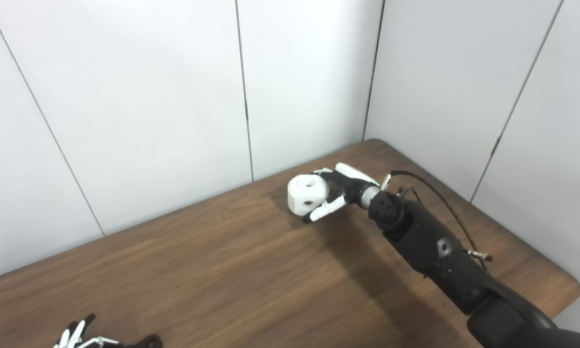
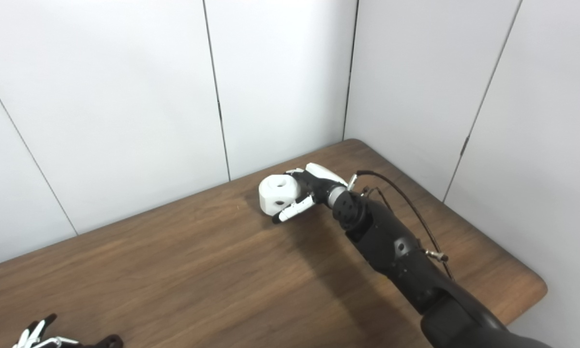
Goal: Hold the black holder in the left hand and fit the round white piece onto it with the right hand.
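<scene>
Left eye view shows the right hand (image 1: 340, 191) reaching far across the table (image 1: 198, 270), toward its far right corner, with its fingers (image 1: 324, 209) wrapped around the round white piece (image 1: 307, 194). One finger lies along the front of the piece and others curl over from behind, so the piece is gripped from the side and its top face, with a round hole in it, is left uncovered. A second small hole shows on the front face. This side grip probably keeps the holes free for fitting onto the holder. Whether the piece rests on the table or sits just above it cannot be told. Behind the hand, the dark right arm (image 1: 435, 251) runs back to the near right edge of the table, with a thin black cable looping along it. The left hand (image 1: 79, 335) is only partly visible at the near left edge, cut off by the picture's bottom, with a few black-tipped white fingers spread; whether it grips anything cannot be told. A small dark shape (image 1: 147, 342) beside it may be the black holder, but too little shows to be sure. The two hands are well apart, so the fitting step has not yet begun.
</scene>
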Action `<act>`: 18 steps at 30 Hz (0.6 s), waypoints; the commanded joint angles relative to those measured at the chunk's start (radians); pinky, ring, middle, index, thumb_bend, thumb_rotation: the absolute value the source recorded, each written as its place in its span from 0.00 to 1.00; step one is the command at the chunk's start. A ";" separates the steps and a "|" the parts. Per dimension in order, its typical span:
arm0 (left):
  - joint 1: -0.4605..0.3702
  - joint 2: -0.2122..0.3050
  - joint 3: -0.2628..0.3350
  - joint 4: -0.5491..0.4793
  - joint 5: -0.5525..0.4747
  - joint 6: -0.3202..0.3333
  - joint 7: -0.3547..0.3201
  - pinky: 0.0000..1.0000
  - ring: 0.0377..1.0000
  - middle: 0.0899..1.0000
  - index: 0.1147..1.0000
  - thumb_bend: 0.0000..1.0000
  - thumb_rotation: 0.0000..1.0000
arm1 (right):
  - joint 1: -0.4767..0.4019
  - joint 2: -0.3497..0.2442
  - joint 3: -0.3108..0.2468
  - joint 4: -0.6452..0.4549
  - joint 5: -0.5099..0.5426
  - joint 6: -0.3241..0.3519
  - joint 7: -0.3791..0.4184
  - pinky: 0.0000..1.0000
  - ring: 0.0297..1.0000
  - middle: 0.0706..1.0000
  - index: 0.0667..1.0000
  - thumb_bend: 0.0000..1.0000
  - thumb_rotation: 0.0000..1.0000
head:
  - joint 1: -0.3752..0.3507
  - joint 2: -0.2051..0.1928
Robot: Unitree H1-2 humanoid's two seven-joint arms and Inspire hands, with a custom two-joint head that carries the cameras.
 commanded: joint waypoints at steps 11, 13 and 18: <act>0.061 0.004 0.005 0.012 -0.002 -0.004 0.010 1.00 1.00 0.94 0.41 0.51 0.04 | -0.062 -0.022 0.008 -0.006 -0.027 -0.036 -0.025 0.99 1.00 0.93 0.87 1.00 0.38 | 0.001 0.005; 0.062 0.004 0.006 0.006 -0.004 0.001 0.004 1.00 1.00 0.94 0.41 0.51 0.04 | -0.060 -0.017 0.007 -0.009 -0.040 -0.037 -0.041 0.98 0.98 0.91 0.86 1.00 0.36 | 0.000 0.007; 0.065 0.002 0.009 -0.001 -0.005 -0.001 0.001 1.00 1.00 0.94 0.41 0.51 0.04 | -0.060 -0.006 0.008 0.009 -0.066 -0.054 -0.089 0.94 0.95 0.89 0.78 0.99 0.28 | 0.001 0.008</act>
